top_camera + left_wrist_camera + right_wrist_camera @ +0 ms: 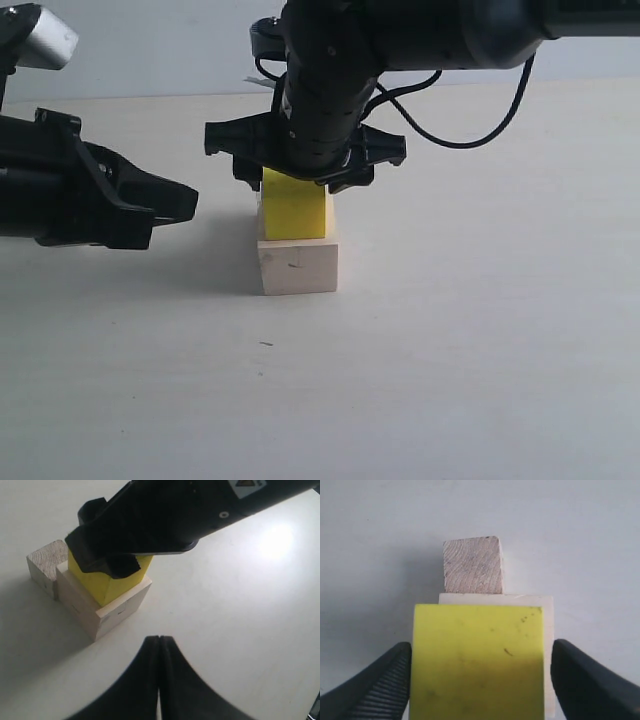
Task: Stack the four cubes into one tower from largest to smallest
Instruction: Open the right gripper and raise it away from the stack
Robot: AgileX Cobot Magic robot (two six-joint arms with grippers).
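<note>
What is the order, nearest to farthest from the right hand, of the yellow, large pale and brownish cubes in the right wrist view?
1. Yellow cube, between the fingers of the right hand.
2. Large pale cube, directly under it.
3. Brownish cube, beyond the stack.

Plain white table, pale wall behind: that's your whole bkgd.
Your table (480,350) is matte off-white w/ one tiny dark speck (265,343) toward the front. The wall (150,50), pale grey-blue, meets it at the back. You've got a bright glare patch (275,542) on the tabletop in the left wrist view; shadows are soft.
</note>
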